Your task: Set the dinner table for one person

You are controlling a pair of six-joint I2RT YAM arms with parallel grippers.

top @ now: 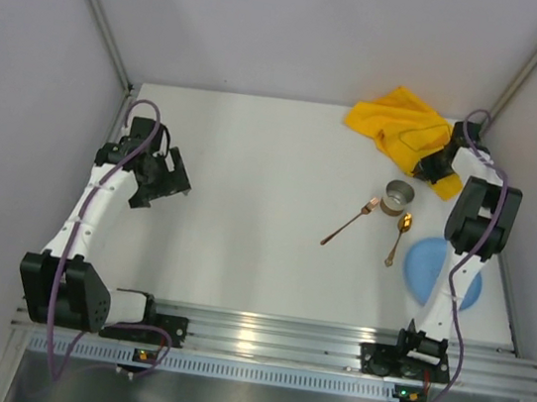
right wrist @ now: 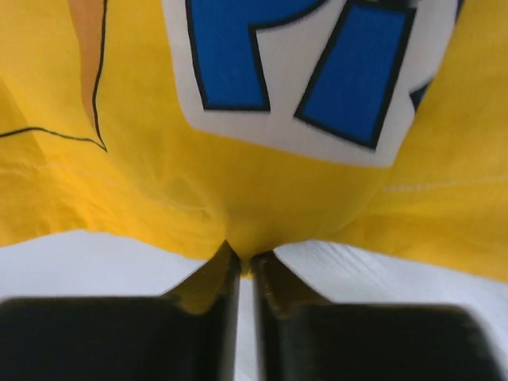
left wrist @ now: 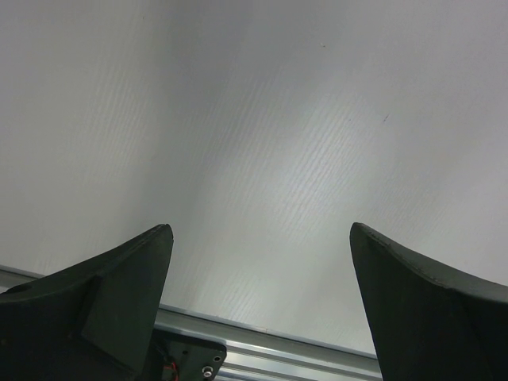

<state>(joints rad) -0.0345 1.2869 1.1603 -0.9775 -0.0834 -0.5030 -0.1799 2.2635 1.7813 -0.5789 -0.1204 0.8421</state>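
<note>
My right gripper (right wrist: 246, 258) has its jaws drawn nearly together on the near edge of the yellow cloth (right wrist: 262, 175), a fold of fabric pinched between the fingertips. That cloth lies crumpled at the far right corner of the dinner table (top: 274, 162), the white top spread under both arms. My left gripper (left wrist: 262, 238) hangs wide apart over bare tabletop on the left, holding nothing. Nearer me on the right I see a metal cup (top: 398, 194), a fork (top: 348, 224), a spoon (top: 399, 237) and a blue plate (top: 430, 264) partly under the right arm.
</note>
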